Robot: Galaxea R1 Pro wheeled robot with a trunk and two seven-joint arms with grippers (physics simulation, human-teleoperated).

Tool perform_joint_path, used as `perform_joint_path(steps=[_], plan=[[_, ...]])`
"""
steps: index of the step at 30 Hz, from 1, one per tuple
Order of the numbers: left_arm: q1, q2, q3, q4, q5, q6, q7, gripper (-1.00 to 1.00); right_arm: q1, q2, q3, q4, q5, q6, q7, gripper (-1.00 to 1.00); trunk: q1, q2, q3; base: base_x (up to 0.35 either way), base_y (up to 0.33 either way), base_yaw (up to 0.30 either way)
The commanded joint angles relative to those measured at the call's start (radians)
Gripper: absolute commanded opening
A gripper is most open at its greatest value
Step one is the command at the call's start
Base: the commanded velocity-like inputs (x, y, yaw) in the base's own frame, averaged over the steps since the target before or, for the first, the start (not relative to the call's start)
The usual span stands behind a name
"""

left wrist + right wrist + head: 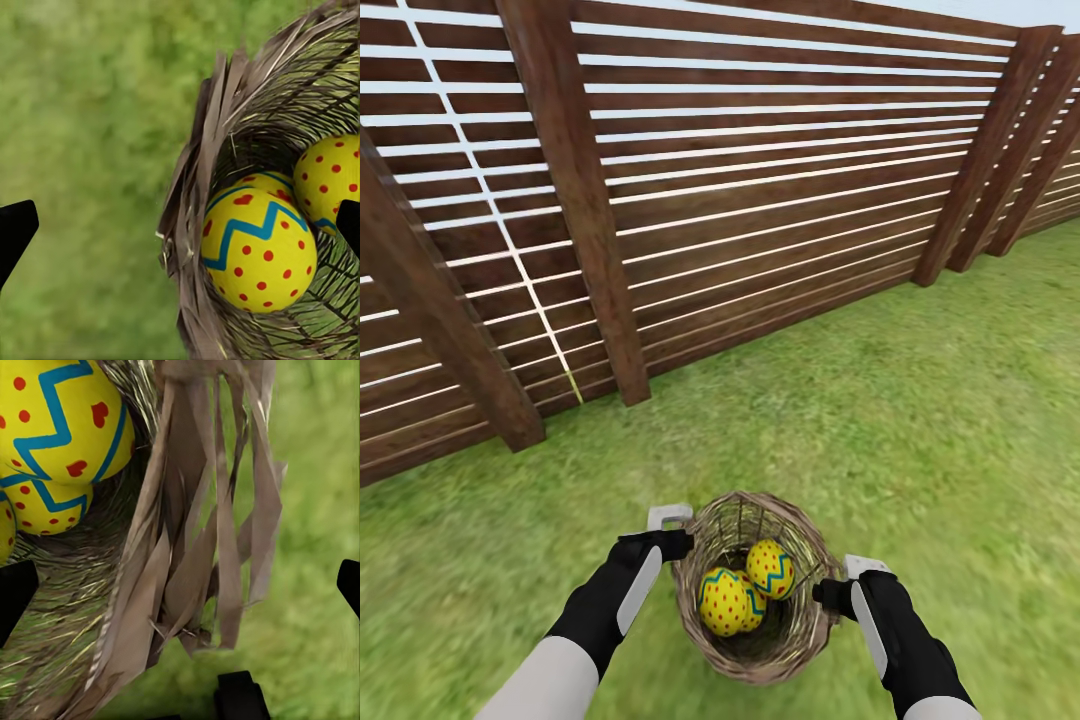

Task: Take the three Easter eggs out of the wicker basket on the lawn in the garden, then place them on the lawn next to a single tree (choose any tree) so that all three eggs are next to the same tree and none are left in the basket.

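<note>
The wicker basket [760,650] sits low in the head view, on the lawn [920,420] between my two arms. Three yellow Easter eggs lie inside: one in front [724,602], one behind it [771,567], and a third [754,606] mostly hidden between them. My left gripper [670,535] is open at the basket's left rim, its fingers [15,229] astride the braided wall [191,225]. Astride the right rim [187,555] is my open right gripper [840,585]. The eggs also appear close up [259,251] [60,416]. The tree is out of view.
A tall brown slatted wooden fence [760,200] with thick posts [575,200] runs across the back, a short way beyond the basket. Open grass stretches to the right and to the left of my arms.
</note>
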Motion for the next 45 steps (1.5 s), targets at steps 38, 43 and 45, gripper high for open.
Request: perform_joint_path(steps=[38,43,45], plan=[[0.000,0.000,-0.003,-0.001,0.011,0.003,0.009,1.00,-0.001,0.001,-0.004,-0.002,0.002,0.003,0.002,-1.00,0.000,0.000,-0.001,0.012,0.000,0.000],[0.000,0.001,-0.003,-0.001,0.011,0.003,0.009,1.00,-0.001,0.001,-0.004,-0.002,0.002,0.003,0.002,-1.00,0.000,0.000,-0.001,0.000,0.000,0.000],[0.000,0.001,-0.003,-0.002,0.009,0.003,0.011,1.00,-0.001,0.001,-0.004,-0.002,0.002,0.003,0.002,-1.00,0.000,0.000,-0.001,0.000,0.000,0.000]])
